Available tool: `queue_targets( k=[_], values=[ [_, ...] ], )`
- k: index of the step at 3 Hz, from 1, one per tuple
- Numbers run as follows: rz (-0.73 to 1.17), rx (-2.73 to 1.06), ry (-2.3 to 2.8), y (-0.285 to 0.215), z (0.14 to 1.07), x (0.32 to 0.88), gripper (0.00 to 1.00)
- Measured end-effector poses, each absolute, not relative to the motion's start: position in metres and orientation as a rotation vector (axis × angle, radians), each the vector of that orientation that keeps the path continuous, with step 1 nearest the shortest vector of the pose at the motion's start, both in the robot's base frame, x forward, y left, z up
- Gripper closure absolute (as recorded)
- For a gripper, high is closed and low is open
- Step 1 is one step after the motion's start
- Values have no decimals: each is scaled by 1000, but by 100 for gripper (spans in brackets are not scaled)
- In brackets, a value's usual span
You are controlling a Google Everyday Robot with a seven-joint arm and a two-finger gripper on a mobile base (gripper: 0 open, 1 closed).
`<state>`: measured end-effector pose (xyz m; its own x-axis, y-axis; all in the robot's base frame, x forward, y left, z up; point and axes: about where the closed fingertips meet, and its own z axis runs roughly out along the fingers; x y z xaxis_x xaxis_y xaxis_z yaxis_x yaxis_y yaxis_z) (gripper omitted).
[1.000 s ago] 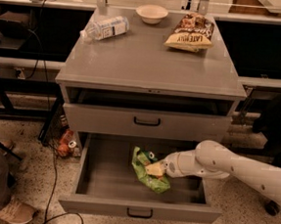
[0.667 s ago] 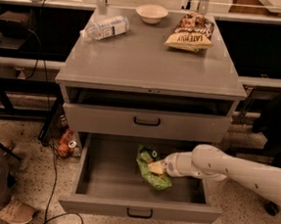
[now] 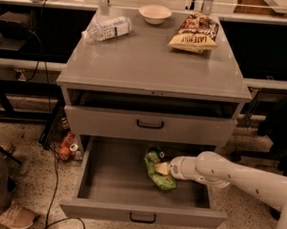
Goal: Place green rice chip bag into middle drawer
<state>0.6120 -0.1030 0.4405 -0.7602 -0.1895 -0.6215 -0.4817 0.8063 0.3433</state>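
The green rice chip bag (image 3: 159, 174) is inside the pulled-out middle drawer (image 3: 107, 183), right of its centre, crumpled and touching the drawer floor. My gripper (image 3: 163, 168) reaches in from the right on a white arm and is opening at the bag's upper right side. The drawer's front panel with its black bar handle (image 3: 142, 217) faces the camera.
Another grey drawer front with a black handle (image 3: 150, 123) is closed above the open drawer. On the cabinet top lie a yellow-and-brown chip bag (image 3: 194, 33), a white bowl (image 3: 155, 13) and a plastic bottle (image 3: 107, 28). Cans (image 3: 66, 147) and cables lie on the floor at left.
My gripper and the green bag have shifted slightly to the right and back inside the drawer. Nothing else has moved.
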Motion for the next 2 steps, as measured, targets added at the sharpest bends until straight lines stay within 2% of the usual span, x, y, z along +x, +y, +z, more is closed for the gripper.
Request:
queue_targets(
  k=[2],
  values=[
    [700, -457, 2407, -107, 430, 622, 15]
  ],
)
